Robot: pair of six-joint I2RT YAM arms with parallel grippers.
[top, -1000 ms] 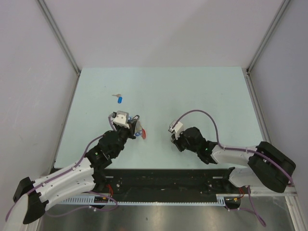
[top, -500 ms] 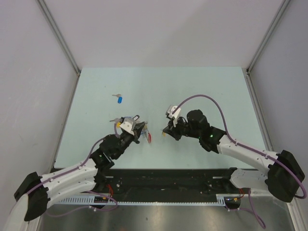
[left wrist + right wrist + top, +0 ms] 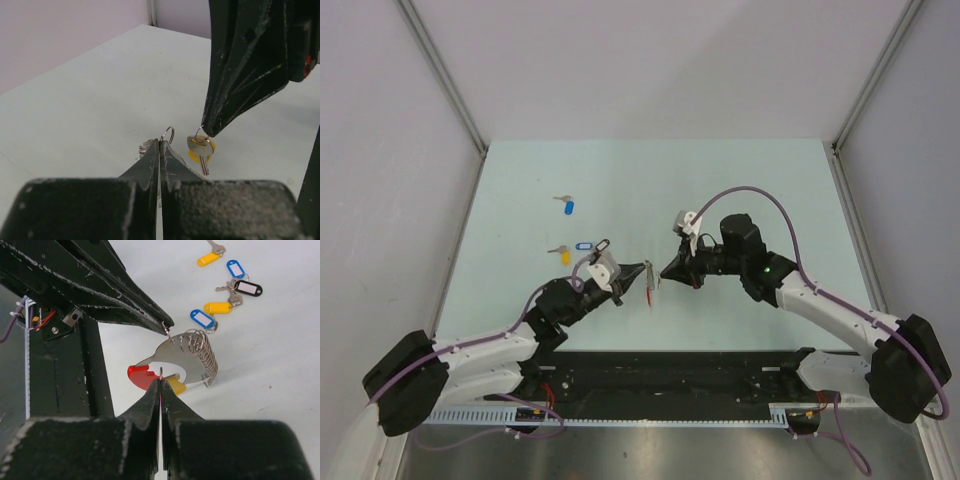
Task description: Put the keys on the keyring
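Pale green table [image 3: 770,190], white-walled enclosure. Above its near middle the two arms meet tip to tip. The left gripper [image 3: 159,148], jaws pressed together, pinches a small ring of the keyring [image 3: 192,356], so the coiled metal and red arc hang free, presented to the other arm. The right gripper [image 3: 161,385], likewise closed, grips the yellow-tagged key [image 3: 201,146] just beside it, evidently for threading. Several loose keys [image 3: 582,245] lie close together on the table. The key's ring and the keyring's small ring do not yet touch: overhead the junction is too small, but the left wrist view shows a gap between them.
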